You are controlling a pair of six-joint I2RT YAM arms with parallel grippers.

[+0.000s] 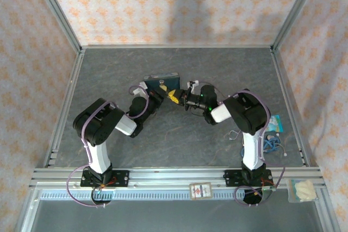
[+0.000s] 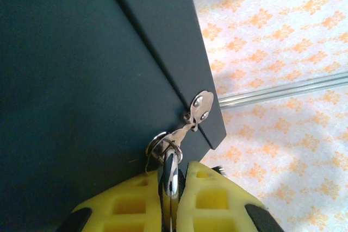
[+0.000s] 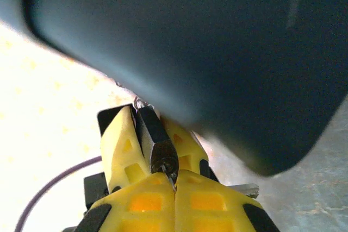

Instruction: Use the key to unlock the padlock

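**Top view:** the left gripper [image 1: 166,94] and right gripper [image 1: 182,99] are met at frame centre, just below the blue box [image 1: 161,83].
**Left wrist:** the padlock [image 2: 170,176], hung from the box's hasp [image 2: 200,107], is clenched at lower centre.
**Right wrist:** the right fingers [image 3: 142,202] are pressed together at the padlock's end; whether anything is pinched cannot be told.

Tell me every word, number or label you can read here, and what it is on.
Nothing here reads clearly.
Small white card with a red mark on the near metal rail: print too small to read.
Blue-and-white packet, far right: markings too small to read.
Dark blue box: no lettering visible.
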